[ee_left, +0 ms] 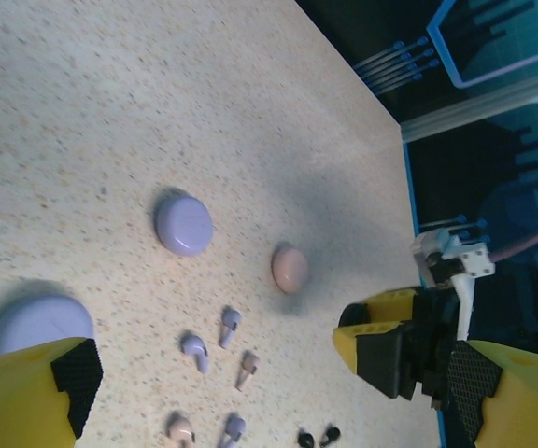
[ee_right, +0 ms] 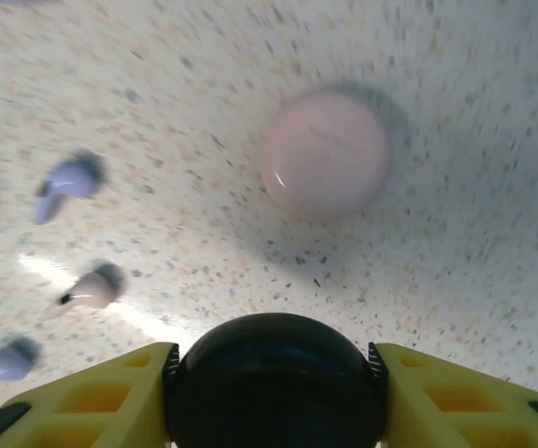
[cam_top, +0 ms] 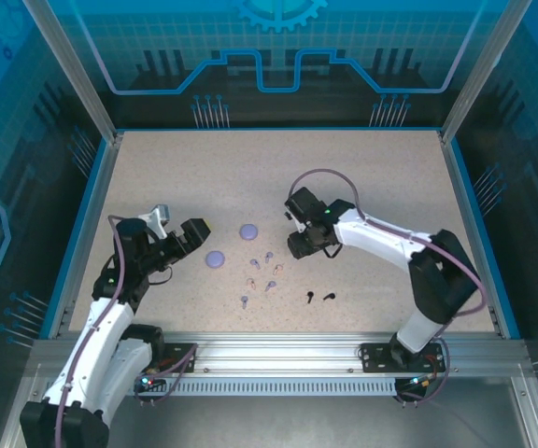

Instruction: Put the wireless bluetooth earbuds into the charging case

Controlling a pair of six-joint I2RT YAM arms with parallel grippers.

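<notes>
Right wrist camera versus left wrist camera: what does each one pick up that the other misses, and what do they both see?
Right wrist adds: a close look at a black disc clamped between the yellow fingers of the right gripper. Left wrist adds: two lavender cases, a pair of black earbuds, and the wide-open left gripper. Shared: the pink case, the lavender and pink earbuds scattered near it, and the speckled table.

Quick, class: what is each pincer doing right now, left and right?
Left pincer: open, holding nothing.
Right pincer: closed on a round black case.
</notes>
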